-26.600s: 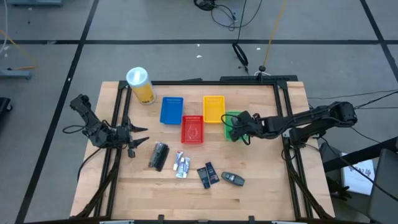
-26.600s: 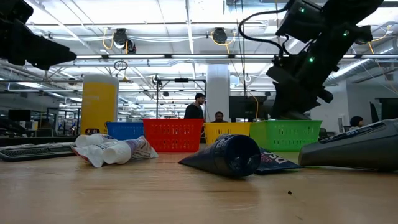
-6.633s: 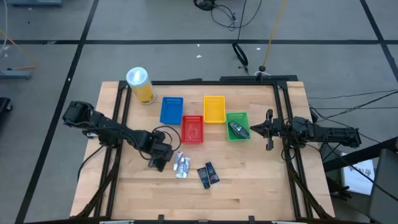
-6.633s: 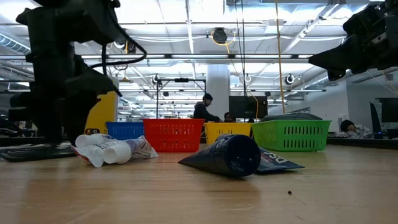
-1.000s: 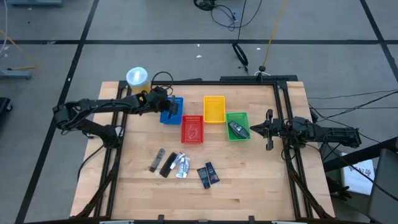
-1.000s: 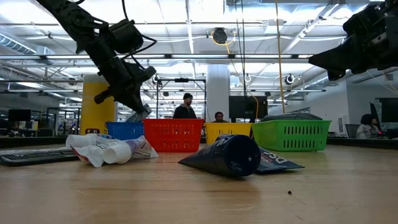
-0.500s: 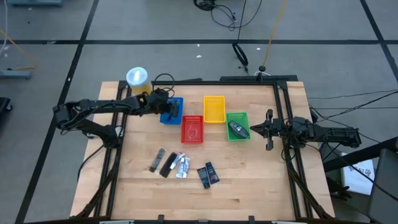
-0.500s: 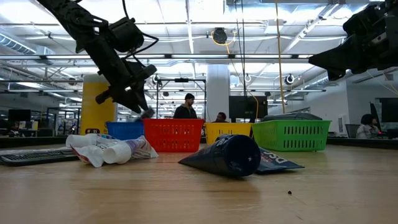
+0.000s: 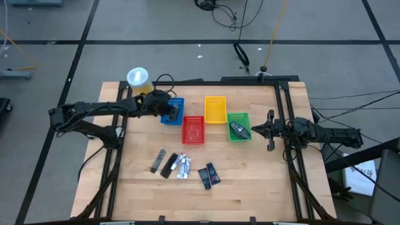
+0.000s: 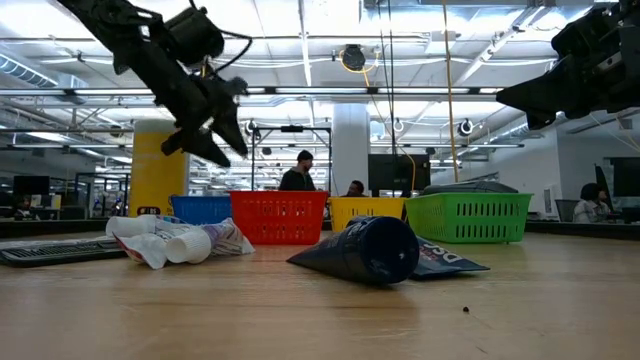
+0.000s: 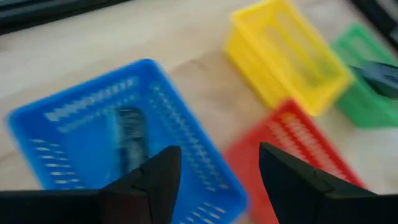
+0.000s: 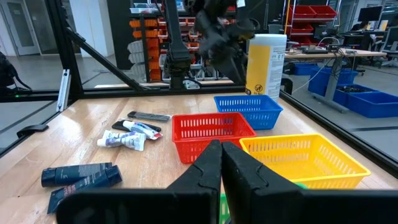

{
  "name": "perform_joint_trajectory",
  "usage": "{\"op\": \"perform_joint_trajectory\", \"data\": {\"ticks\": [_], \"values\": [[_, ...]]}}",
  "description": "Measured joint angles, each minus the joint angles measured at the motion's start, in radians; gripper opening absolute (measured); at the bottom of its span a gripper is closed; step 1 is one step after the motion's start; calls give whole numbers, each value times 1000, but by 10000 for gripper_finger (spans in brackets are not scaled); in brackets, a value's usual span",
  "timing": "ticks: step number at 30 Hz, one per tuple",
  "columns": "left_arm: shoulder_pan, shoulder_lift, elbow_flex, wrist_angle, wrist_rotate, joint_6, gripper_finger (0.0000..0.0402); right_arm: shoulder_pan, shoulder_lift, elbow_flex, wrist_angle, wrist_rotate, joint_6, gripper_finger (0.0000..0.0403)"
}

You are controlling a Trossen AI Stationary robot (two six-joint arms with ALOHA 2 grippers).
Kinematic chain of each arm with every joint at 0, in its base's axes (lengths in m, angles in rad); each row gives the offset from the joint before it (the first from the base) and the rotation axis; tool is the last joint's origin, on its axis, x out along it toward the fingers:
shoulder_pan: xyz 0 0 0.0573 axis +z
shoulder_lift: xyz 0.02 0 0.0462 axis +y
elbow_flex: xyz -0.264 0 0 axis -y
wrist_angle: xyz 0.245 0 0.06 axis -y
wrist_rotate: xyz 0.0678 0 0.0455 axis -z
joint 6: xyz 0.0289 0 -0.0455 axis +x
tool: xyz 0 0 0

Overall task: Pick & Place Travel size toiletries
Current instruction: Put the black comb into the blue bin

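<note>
My left gripper (image 11: 214, 171), fingers spread and empty above the blue basket (image 11: 74, 112), could clip its rim when descending.

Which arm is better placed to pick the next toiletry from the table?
Probably the left: its open gripper is over the blue basket, nearer the dark flat pieces. The right gripper waits, shut, beyond the green basket.

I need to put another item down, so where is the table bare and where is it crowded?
Bare wood runs along the table's front edge and right of the dark packets. Crowded: the basket row from blue basket to green basket, under the left gripper.
</note>
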Motion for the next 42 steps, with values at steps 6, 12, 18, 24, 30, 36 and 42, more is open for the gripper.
{"op": "perform_joint_trajectory", "data": {"ticks": [6,12,18,24,30,36,42], "values": [[-156,-89,37,-153,-68,-25,187,0,0,0,0,0,0,4],[-387,-102,112,-238,-101,-90,165,0,0,0,0,0,0,4],[-621,-49,122,-253,-124,-225,155,0,0,0,0,0,0,4],[-808,47,122,-317,-190,-475,152,0,0,0,0,0,0,4],[-921,148,122,-535,-233,-819,152,0,0,0,0,0,0,4],[-945,234,121,-677,-242,-997,154,0,0,0,0,0,0,4],[-921,285,121,-676,-214,-971,204,0,0,0,0,0,0,4]]}}
